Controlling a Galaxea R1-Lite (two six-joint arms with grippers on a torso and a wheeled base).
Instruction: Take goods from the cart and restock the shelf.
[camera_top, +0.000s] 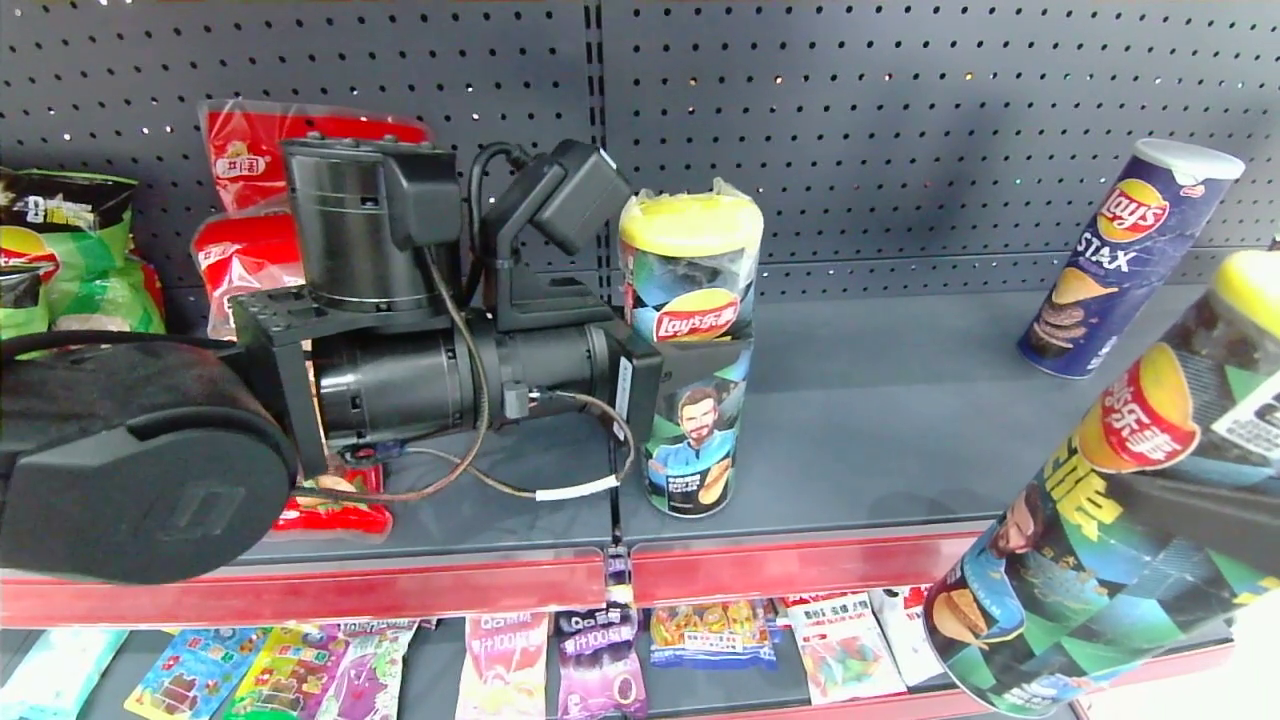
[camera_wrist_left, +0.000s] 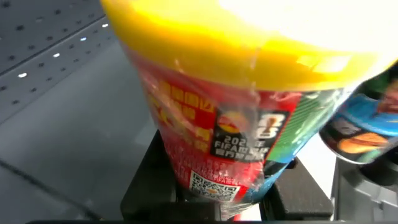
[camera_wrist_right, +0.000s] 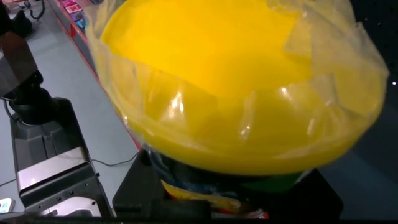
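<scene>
- Nearest to me is the tilted can (camera_top: 1080, 570) of chips. My right gripper (camera_top: 1195, 520) is closed around its body and holds it in the air, in front of the red shelf edge (camera_top: 800, 565).
- I think it waits there for the free place on the shelf (camera_top: 880, 430), between the upright can (camera_top: 690, 260) and the blue can (camera_top: 1120, 260) that leans on the pegboard (camera_top: 900, 120).
- My left gripper (camera_top: 695, 365) clasps the upright can at mid-height. Its base seems to stand on the shelf near the front, so to my judgement this grip only steadies it before release.
- My left fingers are mostly covered by the wrist and the can. I judge the hold from the black pads (camera_wrist_left: 146, 186) on both sides of it.
- The picture edge cuts off the yellow lid of the tilted can, and the red bags (camera_top: 250, 170) are half hidden behind my left arm.
</scene>
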